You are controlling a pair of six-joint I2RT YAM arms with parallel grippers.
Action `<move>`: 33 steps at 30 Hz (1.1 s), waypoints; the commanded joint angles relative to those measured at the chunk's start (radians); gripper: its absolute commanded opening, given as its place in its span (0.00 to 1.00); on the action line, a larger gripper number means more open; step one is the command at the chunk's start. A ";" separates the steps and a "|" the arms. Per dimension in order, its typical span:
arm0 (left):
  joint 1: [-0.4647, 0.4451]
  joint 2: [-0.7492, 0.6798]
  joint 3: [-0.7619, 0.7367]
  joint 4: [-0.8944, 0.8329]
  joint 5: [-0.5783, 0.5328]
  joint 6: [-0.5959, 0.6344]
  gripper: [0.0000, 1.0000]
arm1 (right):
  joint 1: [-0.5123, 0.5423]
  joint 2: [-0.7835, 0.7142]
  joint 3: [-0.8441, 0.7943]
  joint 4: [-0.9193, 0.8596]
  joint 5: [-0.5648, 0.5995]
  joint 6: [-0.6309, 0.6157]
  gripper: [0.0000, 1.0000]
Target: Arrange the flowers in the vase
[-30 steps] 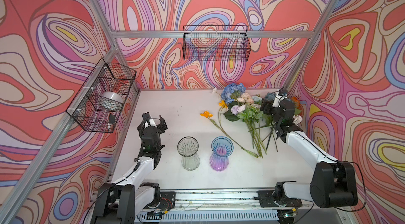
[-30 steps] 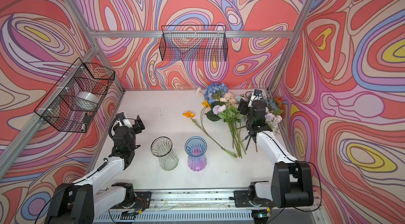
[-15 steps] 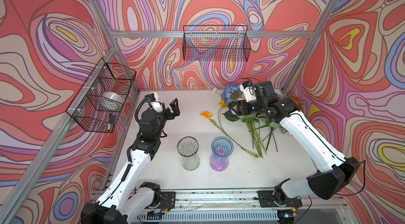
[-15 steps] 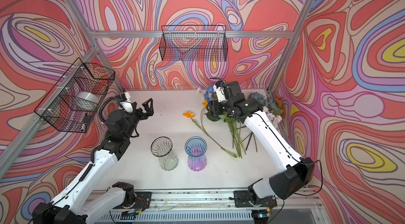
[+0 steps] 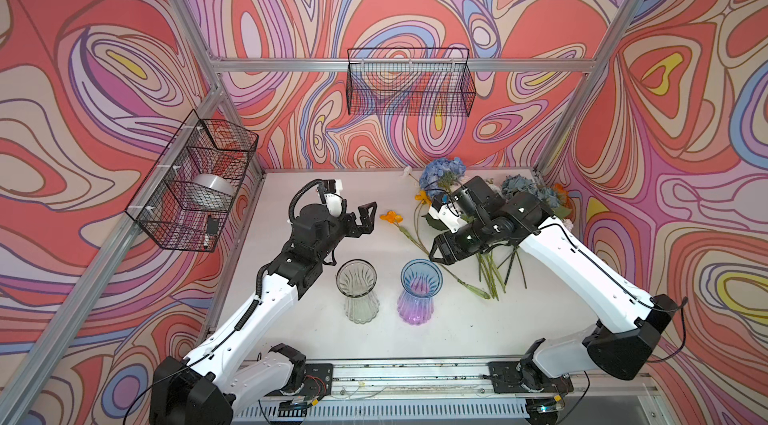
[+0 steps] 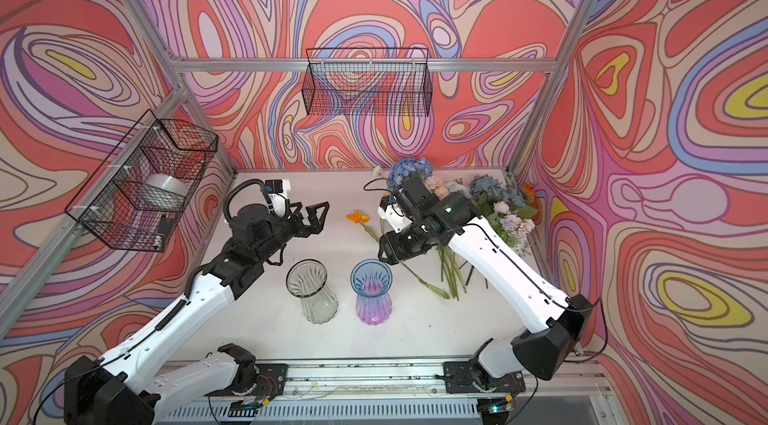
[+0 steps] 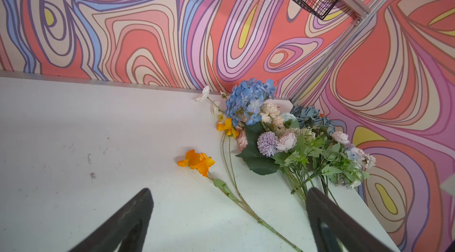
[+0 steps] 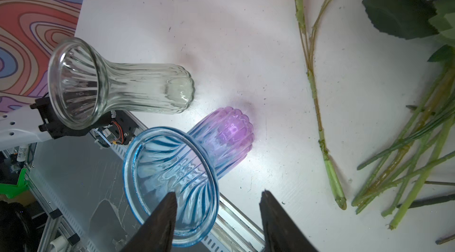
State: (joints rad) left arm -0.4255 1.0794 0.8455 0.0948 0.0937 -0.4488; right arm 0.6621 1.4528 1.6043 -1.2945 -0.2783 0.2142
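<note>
Here, the table [image 5: 457, 331] is taken up by flowers [image 7: 286, 141] heaped flat ahead of the left claw [image 5: 368, 219] and beside the right claw [image 5: 436, 254]. The blue vase [image 5: 419, 294] is set upright just below the right claw, with the clear vase [image 5: 357, 292] farther off. Both claws are held open, with nothing gripped. One orange poppy [image 5: 390, 217] is laid just ahead of the left claw.

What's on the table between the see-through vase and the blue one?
Nothing. Only bare white table shows between the clear vase and the blue vase, in both top views.
</note>
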 commanded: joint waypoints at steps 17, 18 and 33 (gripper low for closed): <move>-0.002 -0.176 -0.148 -0.015 -0.276 -0.034 1.00 | 0.036 0.076 -0.075 0.081 -0.082 -0.021 0.21; -0.001 -0.182 -0.156 -0.016 -0.287 -0.035 1.00 | 0.036 0.079 -0.072 0.082 -0.081 -0.024 0.17; -0.001 -0.273 -0.210 -0.061 -0.389 -0.034 1.00 | 0.033 0.261 0.145 0.114 0.090 -0.118 0.00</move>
State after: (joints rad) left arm -0.4255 0.8391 0.6460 0.0723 -0.2562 -0.4828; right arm 0.6968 1.6764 1.7081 -1.2343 -0.2726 0.1345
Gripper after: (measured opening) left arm 0.999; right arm 0.108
